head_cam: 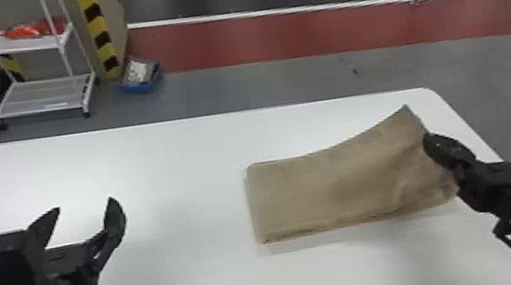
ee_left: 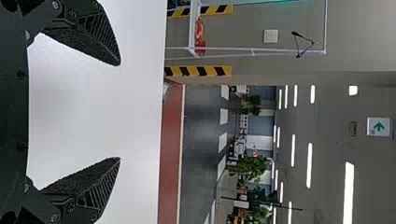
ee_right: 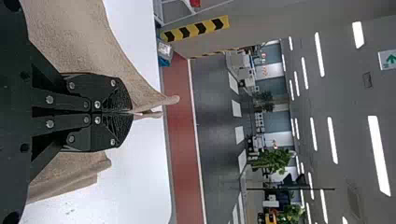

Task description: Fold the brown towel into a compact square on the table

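One edge of the towel (head_cam: 333, 191) sits clamped in the right pincer (ee_right: 131, 112), the rest beside it; a rushed pull could skew the layers! Left pincer (head_cam: 84, 203) gapes wide, well apart.

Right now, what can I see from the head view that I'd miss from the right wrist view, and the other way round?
Head view: the robot's black left pincer, open over the smooth white table, and the left end of the folded brown cloth towel.

Right wrist view: the black right pincer's two fingertips meeting on a pinch of towel, the green-and-white arrow sign, the long white ceiling lights and a leafy green plant.

Both: towel, table, right pincer and the red floor band.
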You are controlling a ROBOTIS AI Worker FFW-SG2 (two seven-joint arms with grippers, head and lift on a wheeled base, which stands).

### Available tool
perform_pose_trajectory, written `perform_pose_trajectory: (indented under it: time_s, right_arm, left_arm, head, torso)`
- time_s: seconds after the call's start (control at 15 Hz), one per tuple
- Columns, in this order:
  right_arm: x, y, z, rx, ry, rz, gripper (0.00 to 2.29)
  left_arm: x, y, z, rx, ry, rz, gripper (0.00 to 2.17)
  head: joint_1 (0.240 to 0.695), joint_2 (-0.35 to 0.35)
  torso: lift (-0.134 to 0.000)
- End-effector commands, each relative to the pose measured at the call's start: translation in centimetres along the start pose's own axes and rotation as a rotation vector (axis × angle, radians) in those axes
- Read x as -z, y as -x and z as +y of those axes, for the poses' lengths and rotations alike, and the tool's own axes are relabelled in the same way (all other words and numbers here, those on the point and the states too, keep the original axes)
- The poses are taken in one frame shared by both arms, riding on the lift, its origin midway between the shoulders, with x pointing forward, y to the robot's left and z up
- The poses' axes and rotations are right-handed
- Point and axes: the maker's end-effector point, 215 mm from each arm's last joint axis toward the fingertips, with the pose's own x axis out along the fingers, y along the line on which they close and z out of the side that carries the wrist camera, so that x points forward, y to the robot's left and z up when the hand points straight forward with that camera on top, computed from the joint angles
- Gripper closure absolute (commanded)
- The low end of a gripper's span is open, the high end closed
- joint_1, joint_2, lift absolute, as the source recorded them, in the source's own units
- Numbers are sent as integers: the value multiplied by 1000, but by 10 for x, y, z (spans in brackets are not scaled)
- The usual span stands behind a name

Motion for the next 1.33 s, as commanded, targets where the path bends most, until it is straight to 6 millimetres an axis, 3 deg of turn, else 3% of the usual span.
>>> perform_pose_trajectory:
  time_s: [0.0, 0.07, 0.27, 0.33, 0.4, 0.47, 0.53, 0.73, 0.93, 1.27]
  right_arm:
    - [-14, 0, -28, 38, -14, 9, 1396]
    - [-5, -4, -37, 51, -12, 36, 1396]
    - [36, -16, -39, 49, -12, 115, 1393]
    - [47, -22, -41, 54, -6, 142, 1298]
    - [66, -23, -43, 75, -21, 197, 937]
    - [72, -22, -47, 98, -29, 213, 252]
    - [72, -18, -56, 125, -27, 209, -1]
    - [43, 4, -80, 227, 5, 117, 46]
    - [13, 31, -110, 338, 19, 13, 46]
    - [31, 40, -110, 324, 4, 37, 53]
  left_arm:
    - [-4, 0, 3, -4, -4, -5, 194]
    - [-5, 0, 5, -7, -6, -5, 194]
    - [-4, 0, 5, -8, -4, -4, 194]
    - [-3, 0, 5, -6, -4, -2, 194]
    - [-4, -1, 5, -8, -3, -4, 194]
    - [-4, -1, 5, -8, -3, -5, 194]
    - [-5, -1, 6, -11, -2, -5, 191]
    - [-8, -3, -4, 6, 2, -12, 134]
    - [-11, -6, -37, 57, 12, -20, 134]
    - [-2, -10, -93, 148, 17, -4, 134]
  head:
    - [695, -114]
    - [695, -122]
    - [695, -148]
    - [695, -148]
    - [695, -147]
    - [695, -146]
    - [695, -148]
    - [695, -172]
    - [695, -213]
    - [695, -303]
  torso:
    - [-123]
    - [-123]
    - [-123]
    - [-123]
    - [-123]
    - [-123]
    - [-123]
    - [-123]
    - [-123]
    - [-123]
